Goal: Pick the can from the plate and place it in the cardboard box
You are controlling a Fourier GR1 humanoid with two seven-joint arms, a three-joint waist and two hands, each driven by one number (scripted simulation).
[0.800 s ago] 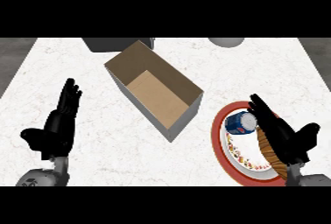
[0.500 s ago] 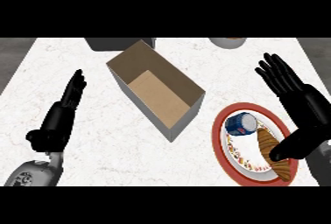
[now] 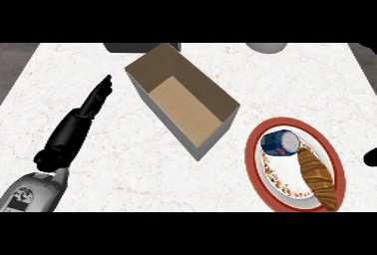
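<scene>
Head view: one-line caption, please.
Can and croissant on a red-rimmed plate, right of the open cardboard box; left hand open.

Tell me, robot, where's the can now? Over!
Left hand open, left of the box. Right hand barely showing at right edge. Can on the plate, beside a croissant. Box open, nothing blocking.

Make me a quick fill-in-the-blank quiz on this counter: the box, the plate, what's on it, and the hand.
1. The plate has a ____ rim.
2. On the plate, beside the can, lies a ____.
3. In the head view, the cardboard box stands to the ____ of the plate.
4. The left hand, its fingers straight, holds ____.

Missing words: red; croissant; left; nothing.
</scene>
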